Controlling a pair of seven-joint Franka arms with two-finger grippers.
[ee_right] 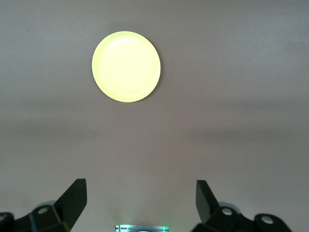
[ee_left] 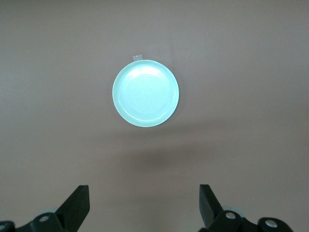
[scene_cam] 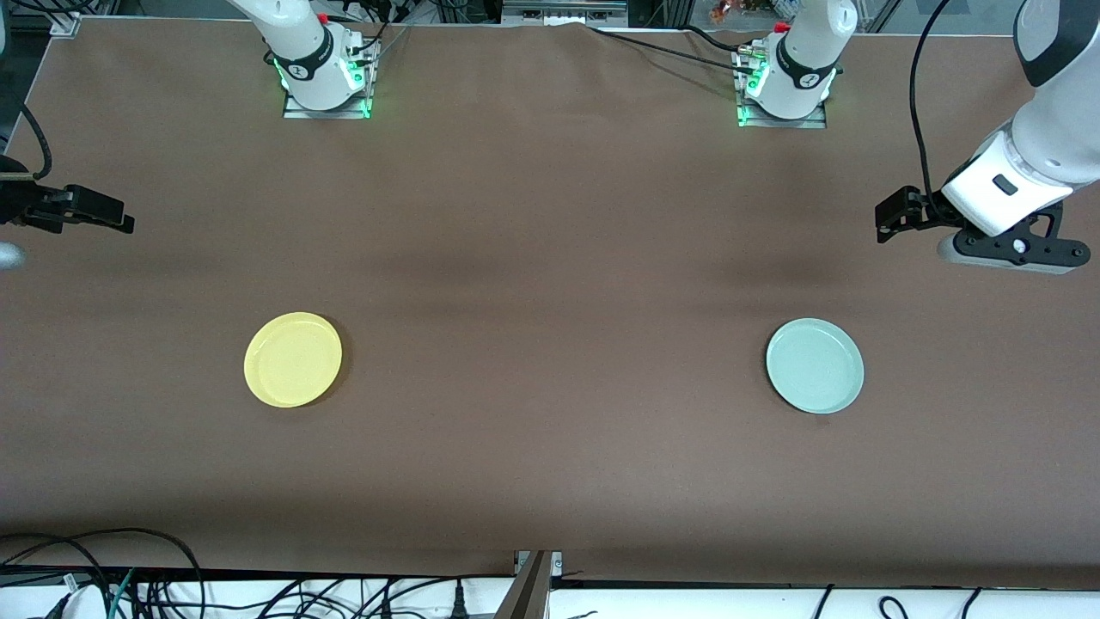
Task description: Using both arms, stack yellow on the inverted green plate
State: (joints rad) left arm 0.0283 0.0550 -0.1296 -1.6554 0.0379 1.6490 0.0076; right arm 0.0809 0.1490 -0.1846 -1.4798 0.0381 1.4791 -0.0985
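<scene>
Two plates lie well apart on a brown worktop [scene_cam: 550, 284] as both arms hang above its ends. The yellow plate [scene_cam: 293, 359] rests flat, rim up, toward the right arm's end; the green plate [scene_cam: 815, 365] rests flat toward the left arm's end, at about the same depth from the front camera. The green plate sits rim down (faint concentric rings show on its underside in the left wrist view), so it is inverted.

The left hand [scene_cam: 894, 215] hovers over the worktop's edge at the left arm's end, its fingers [ee_left: 77, 205] spread wide and holding nothing, the green plate [ee_left: 146, 93] in sight below. The right hand [scene_cam: 101, 213] hovers over the other end, fingers [ee_right: 72, 198] likewise spread wide and empty, with the yellow plate [ee_right: 126, 66] lying untouched beneath its camera.
</scene>
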